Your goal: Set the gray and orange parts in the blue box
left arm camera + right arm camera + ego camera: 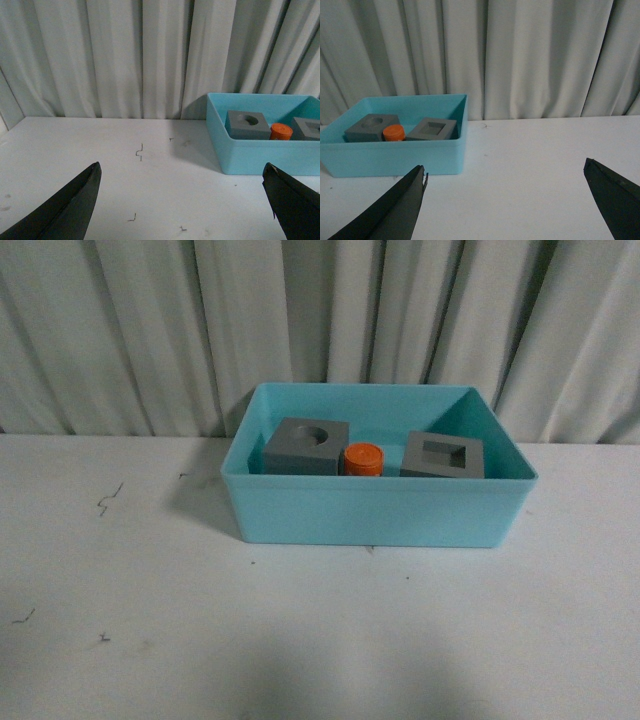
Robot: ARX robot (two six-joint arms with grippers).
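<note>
All three parts are being seen already inside the blue box [380, 515]: the gray cube with the round recess [308, 446], the orange cylinder [364, 459] just beside it, and the gray cube with the rectangular recess [443, 456] on the cylinder's far side, a small gap apart. Nothing is being held by either arm. The left gripper [182, 200] is being kept spread wide and empty, with its jaws well apart over bare table [100, 150]; the right gripper [512, 200] is likewise being held released and empty. From the left pincer the box is lying ahead and off toward the robot's right; from the right pincer it is lying ahead and off toward the robot's left, so the box is sitting between the two arms, with its long side running across them. Neither arm is being shown clearly nearer. No part is being seen outside the box, so the placing is being judged as done, and no further grasp is being called for.
</note>
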